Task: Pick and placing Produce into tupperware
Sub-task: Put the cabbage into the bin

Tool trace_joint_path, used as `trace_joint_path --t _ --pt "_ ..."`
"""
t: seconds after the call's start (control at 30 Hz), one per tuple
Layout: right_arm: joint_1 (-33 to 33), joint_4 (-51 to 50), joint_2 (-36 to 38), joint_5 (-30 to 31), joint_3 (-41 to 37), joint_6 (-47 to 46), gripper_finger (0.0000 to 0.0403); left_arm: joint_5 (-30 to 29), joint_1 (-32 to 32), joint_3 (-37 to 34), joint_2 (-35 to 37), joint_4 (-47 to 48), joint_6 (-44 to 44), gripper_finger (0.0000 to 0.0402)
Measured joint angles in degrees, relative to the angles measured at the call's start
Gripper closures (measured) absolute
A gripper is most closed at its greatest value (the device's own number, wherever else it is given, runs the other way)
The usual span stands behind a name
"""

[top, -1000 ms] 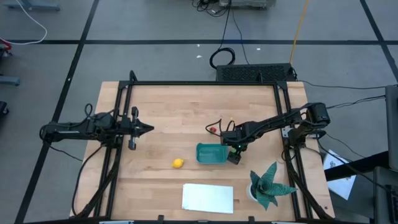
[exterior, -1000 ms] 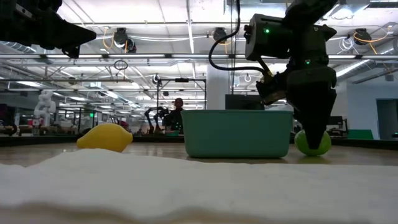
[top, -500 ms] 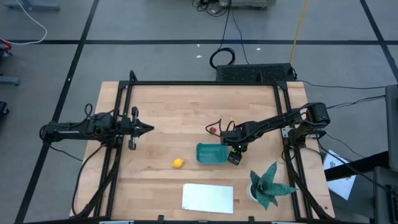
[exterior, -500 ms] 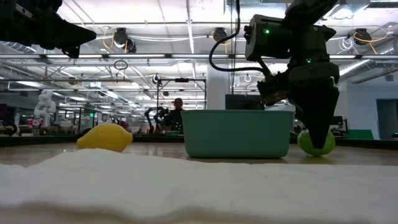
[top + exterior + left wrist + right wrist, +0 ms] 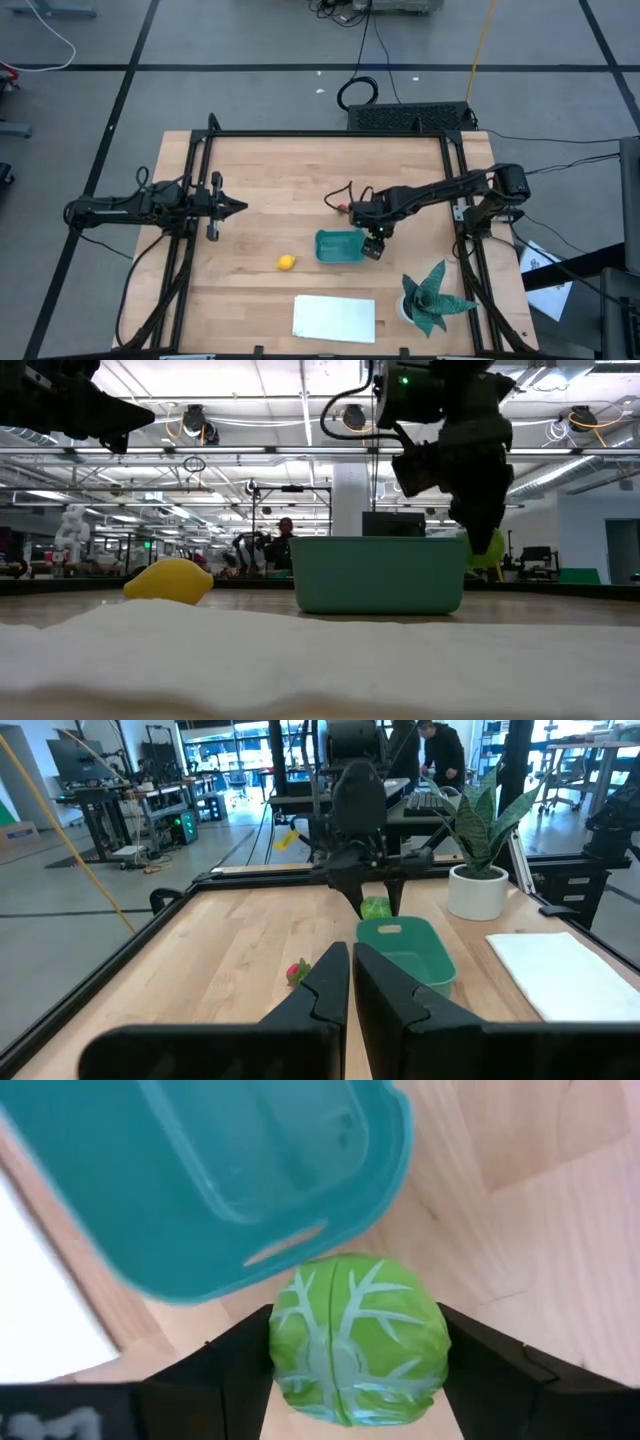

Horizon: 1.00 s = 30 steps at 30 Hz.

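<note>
My right gripper [image 5: 486, 543] is shut on the round light-green piece [image 5: 357, 1340], which hangs in the air beside the right end of the teal tub [image 5: 340, 246], about level with the tub's rim [image 5: 380, 541]. The yellow lemon-like piece [image 5: 286, 262] lies on the table left of the tub. The small red piece [image 5: 341, 208] lies on the far side of the tub, also visible as the red piece [image 5: 297, 971] in the left wrist view. My left gripper [image 5: 238, 207] waits shut over the table's left part. My right gripper pinches the light-green piece across its round middle [image 5: 300, 1342], one dark finger [image 5: 235, 1370] on each side. The fingers come from above, pointing down. The piece [image 5: 489, 548] is lifted clear of the table.
A flat white sheet [image 5: 334, 318] lies near the table's near edge. A potted spiky green plant [image 5: 430, 295] stands at the near right corner. A black frame [image 5: 200, 170] borders the table's sides. Bare wood lies between my left gripper and the tub.
My right gripper has risen with the light-green piece, which rested on the table a second ago and now hangs clear. Gripper and piece have also shifted a little toward the table's left, closer to the tub's end.
</note>
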State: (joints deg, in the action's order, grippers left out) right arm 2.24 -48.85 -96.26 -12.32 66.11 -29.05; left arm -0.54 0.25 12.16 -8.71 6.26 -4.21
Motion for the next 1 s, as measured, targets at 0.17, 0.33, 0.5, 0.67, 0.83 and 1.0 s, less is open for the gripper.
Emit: trace_joint_path --t 0.17,0.33,0.5,0.67,0.83,1.0 --pt "-0.1 -1.9 0.0 0.0 3.2 2.5 0.0176 0.0 0.0 0.0 0.0 0.0 0.0 0.0378" --pt "-0.3 -5.8 0.0 0.0 5.2 3.2 0.0174 0.0 0.0 0.0 0.0 0.0 0.0 0.0378" --pt "-0.5 -8.5 0.1 0.0 5.6 4.3 0.0175 0.0 0.0 0.0 0.0 0.0 0.0 0.0378" --pt "-1.1 -10.6 0.9 -4.3 5.7 4.1 0.0174 0.0 0.0 0.0 0.0 0.0 0.0 0.0378" --pt "-1.9 -12.1 2.4 -4.5 5.7 3.1 0.0176 0.0 0.0 0.0 0.0 0.0 0.0 0.0378" --pt "-2.1 -12.3 5.2 -4.3 5.7 2.7 0.0175 -0.4 0.0 0.0 0.0 0.0 0.0 0.0378"
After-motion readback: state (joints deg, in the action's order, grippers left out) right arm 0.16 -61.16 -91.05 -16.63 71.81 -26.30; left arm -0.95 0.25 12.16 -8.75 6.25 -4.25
